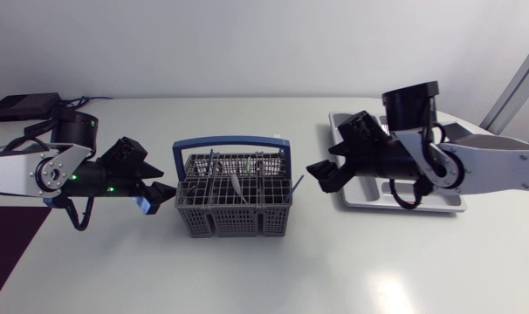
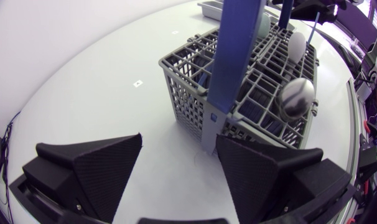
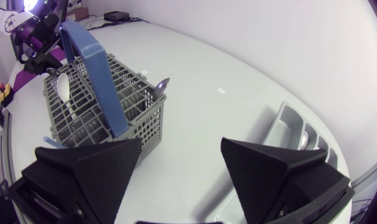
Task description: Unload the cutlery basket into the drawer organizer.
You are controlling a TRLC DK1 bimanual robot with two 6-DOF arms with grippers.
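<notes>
Grey cutlery basket [image 1: 232, 196] with blue handle mid-table, between 2 grippers. Just ahead of the left gripper [image 1: 164, 194], fingers spread apart, gripping nothing. Near the right gripper [image 1: 321, 174], fingers likewise spread, empty. Spoon [image 2: 297, 96] and other cutlery upright inside. Drawer organizer [image 1: 356, 199] under the right arm, apart from the basket.

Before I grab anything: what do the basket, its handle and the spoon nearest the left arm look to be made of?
Basket: probably moulded plastic, grey and matte, with thin lattice walls. Handle: seemingly plastic too, a smooth blue flat band. Spoon: metal, likely steel; its bowl is polished and shows mirror-like reflections.
</notes>
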